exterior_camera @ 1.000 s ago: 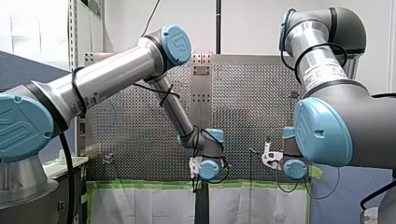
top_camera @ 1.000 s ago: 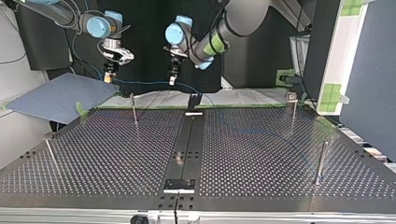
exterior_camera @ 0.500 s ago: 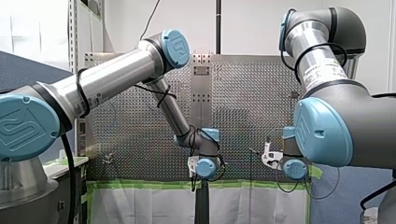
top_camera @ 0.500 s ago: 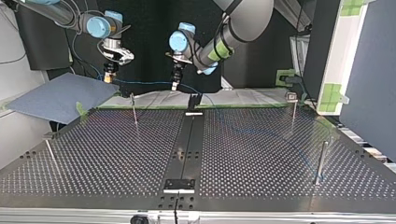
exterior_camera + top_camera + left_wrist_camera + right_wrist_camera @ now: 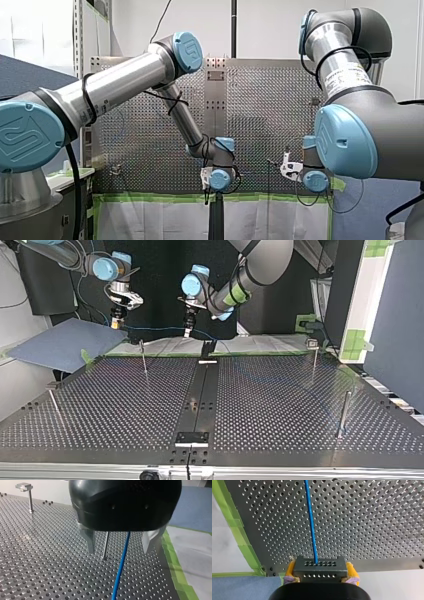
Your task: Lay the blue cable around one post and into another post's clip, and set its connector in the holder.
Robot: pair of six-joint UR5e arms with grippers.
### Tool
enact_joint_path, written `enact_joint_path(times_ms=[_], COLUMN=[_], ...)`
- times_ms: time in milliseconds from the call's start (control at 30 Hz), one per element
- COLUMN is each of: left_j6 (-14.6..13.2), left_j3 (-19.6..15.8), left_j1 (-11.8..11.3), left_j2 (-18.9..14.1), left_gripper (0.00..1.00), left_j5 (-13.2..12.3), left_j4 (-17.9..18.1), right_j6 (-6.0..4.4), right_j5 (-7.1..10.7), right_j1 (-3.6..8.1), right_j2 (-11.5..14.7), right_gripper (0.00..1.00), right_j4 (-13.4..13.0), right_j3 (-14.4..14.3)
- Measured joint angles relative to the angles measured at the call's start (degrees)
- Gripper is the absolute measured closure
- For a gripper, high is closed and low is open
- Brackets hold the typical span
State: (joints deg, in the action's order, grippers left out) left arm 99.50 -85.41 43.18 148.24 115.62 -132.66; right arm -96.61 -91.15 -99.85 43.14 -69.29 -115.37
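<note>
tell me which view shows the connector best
The right wrist view: the connector sits close up between yellow pads, the cable entering it. In the top and front views it is too small to make out; the left wrist view misses it.

Four posts [image 5: 143, 356] [image 5: 55, 407] [image 5: 313, 360] [image 5: 342, 412], one blue cable [image 5: 310, 517], one connector [image 5: 319, 570] and two grippers [image 5: 115, 325] [image 5: 187, 331]

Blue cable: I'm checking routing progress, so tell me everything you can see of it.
The blue cable is thin, smooth and loosely curved. One end enters a dark perforated connector clamped by my right gripper between yellow pads. It runs above the table to my left gripper, passing between its open metal fingers, beside a thin post.
</note>
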Motion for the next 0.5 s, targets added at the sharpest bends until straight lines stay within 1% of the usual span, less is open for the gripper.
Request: enact_joint_path(times_ms=[33, 67, 100, 133, 167, 233, 267, 300, 333, 367, 400, 500], left_j6=[0.0, -0.1, -0.1, -0.1, -0.1, -0.1, -0.1, -0.1, -0.1, -0.1, -0.1, 0.0], left_j3=[0.0, 0.0, 0.0, 0.0, 0.0, 0.0, 0.0, 0.0, 0.0, 0.0, 0.0, 0.0], left_j1=[0.0, 0.0, 0.0, 0.0, 0.0, 0.1, 0.1, 0.2, 0.2, 0.2, 0.2, 0.2], left_j2=[0.0, 0.0, 0.0, 0.0, 0.0, 0.0, 0.0, 0.0, 0.0, 0.0, 0.0, 0.0], left_gripper=[0.41, 0.41, 0.49, 0.61, 0.61, 0.77, 0.77, 0.88, 0.95, 0.95, 1.0, 1.0], left_j5=[0.0, 0.0, 0.0, 0.0, 0.0, 0.0, 0.0, 0.0, 0.0, 0.1, 0.1, 0.0], left_j4=[0.0, 0.0, 0.0, 0.0, 0.0, -0.1, -0.1, -0.1, -0.1, -0.1, -0.1, -0.2], right_j6=[0.0, 0.0, 0.0, 0.0, 0.0, 0.0, 0.0, 0.0, 0.0, 0.0, 0.0, 0.0], right_j5=[0.0, 0.0, 0.0, 0.0, 0.0, 0.0, -0.01, 0.0, 0.0, 0.0, 0.0, 0.0], right_j1=[0.01, 0.02, 0.02, 0.03, 0.05, 0.1, 0.1, 0.11, 0.12, 0.12, 0.12, 0.13], right_j2=[0.0, 0.0, 0.0, 0.0, 0.0, 0.0, 0.0, 0.0, 0.0, 0.0, 0.0, 0.0], right_gripper=[1.0, 1.0, 1.0, 1.0, 1.0, 1.0, 1.0, 1.0, 1.0, 1.0, 1.0, 1.0], right_j4=[0.0, 0.0, 0.0, 0.0, 0.0, -0.1, -0.1, -0.1, -0.1, -0.1, -0.1, -0.1], right_j3=[0.0, 0.0, 0.0, 0.0, 0.0, 0.0, 0.0, 0.0, 0.0, 0.0, 0.0, 0.0])
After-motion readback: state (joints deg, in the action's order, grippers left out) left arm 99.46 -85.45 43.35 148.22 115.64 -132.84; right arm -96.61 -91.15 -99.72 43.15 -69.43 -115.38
